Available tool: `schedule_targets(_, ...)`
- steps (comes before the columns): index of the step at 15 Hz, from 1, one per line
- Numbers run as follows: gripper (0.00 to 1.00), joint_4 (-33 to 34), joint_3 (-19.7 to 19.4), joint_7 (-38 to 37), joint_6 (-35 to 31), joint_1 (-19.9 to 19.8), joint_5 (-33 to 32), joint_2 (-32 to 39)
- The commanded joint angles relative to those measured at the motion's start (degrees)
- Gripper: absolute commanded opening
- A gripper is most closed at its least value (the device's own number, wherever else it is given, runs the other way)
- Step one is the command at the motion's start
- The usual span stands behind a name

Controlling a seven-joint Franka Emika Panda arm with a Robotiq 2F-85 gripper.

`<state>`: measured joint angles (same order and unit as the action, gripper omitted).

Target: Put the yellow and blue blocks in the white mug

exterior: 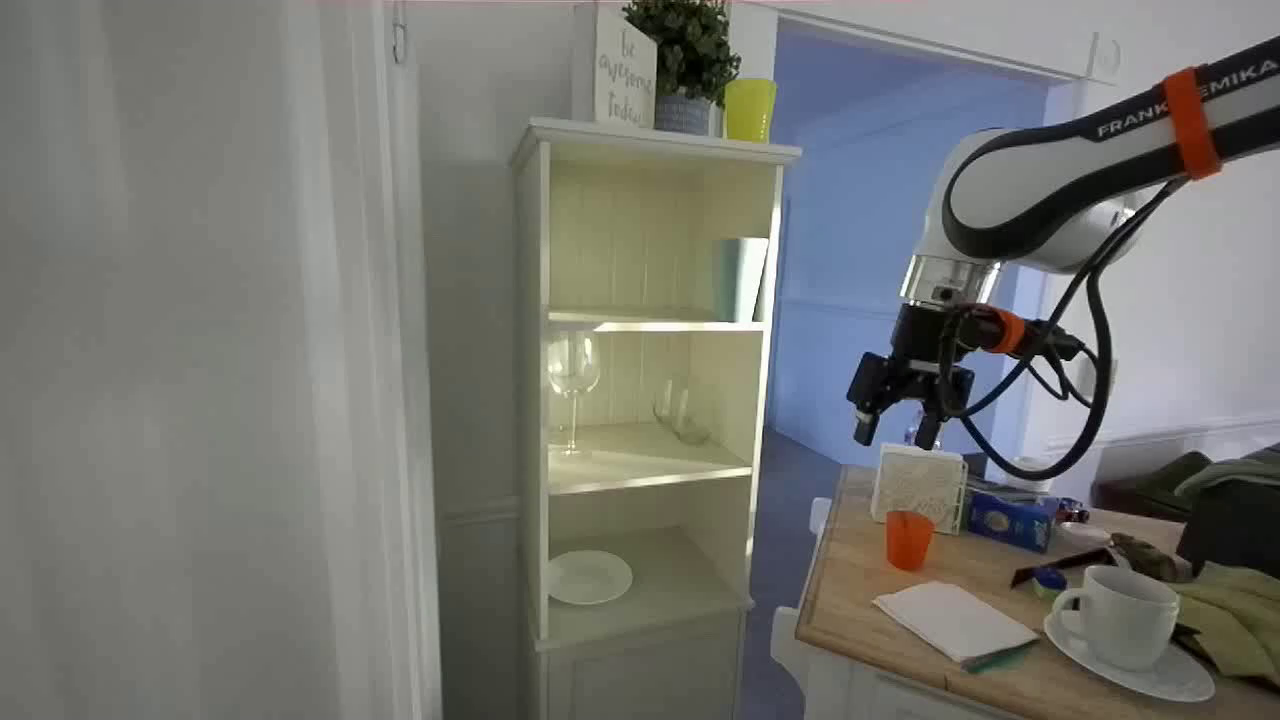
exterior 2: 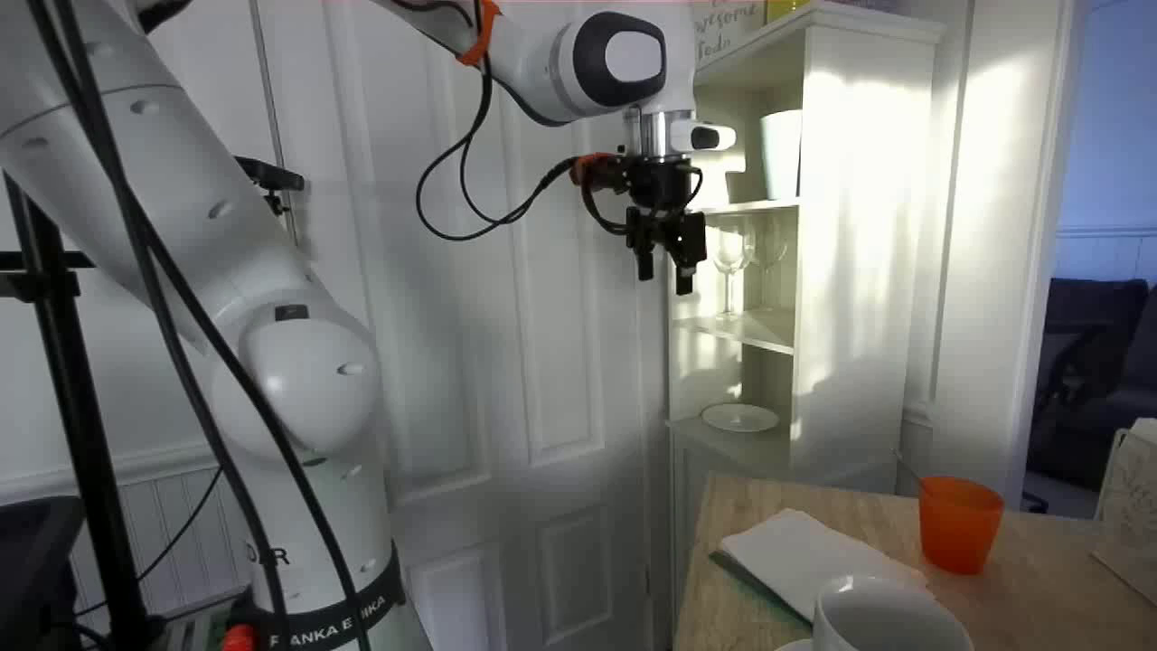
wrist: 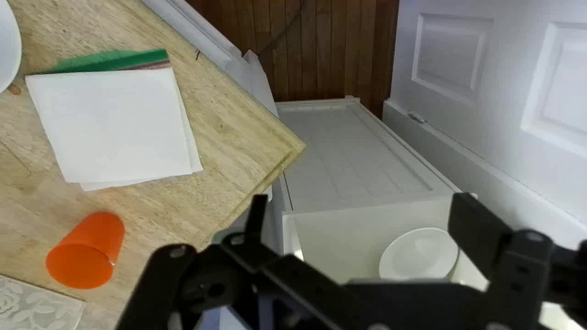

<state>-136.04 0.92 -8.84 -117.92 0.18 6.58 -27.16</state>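
Observation:
The white mug stands upright on a white saucer near the table's front edge. It also shows, cut off by the frame, in an exterior view. No clear yellow or blue block shows; a small blue and yellow-green item lies behind the mug, too small to tell what it is. My gripper is open and empty, high in the air, well above the table and away from the mug. In the wrist view the gripper has its fingers wide apart with nothing between them.
An orange cup, white napkins, a napkin holder, a blue box and a yellow-green cloth are on the wooden table. A white shelf with glasses and a plate stands beyond.

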Motion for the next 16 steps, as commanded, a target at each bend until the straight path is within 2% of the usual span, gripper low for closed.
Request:
schedule_targets(1, 1.0, 0.16, 0.2, 0.09, 0.2, -0.25, 0.09, 0.02)
schedule_targets(7, 1.0, 0.17, 0.19, 0.1, 0.2, -0.25, 0.09, 0.01)
schedule_targets(8, 1.0, -0.46, -0.31, 3.96, -1.97, 0.41, -0.52, -0.54)
schedule_targets(10, 1.0, -0.03, -2.05, 12.18, -1.33, 0.96, -1.62, -0.71)
schedule_targets(16, 1.0, 1.04, -11.74, 39.92, 1.4, 0.7, -2.21, 0.84)
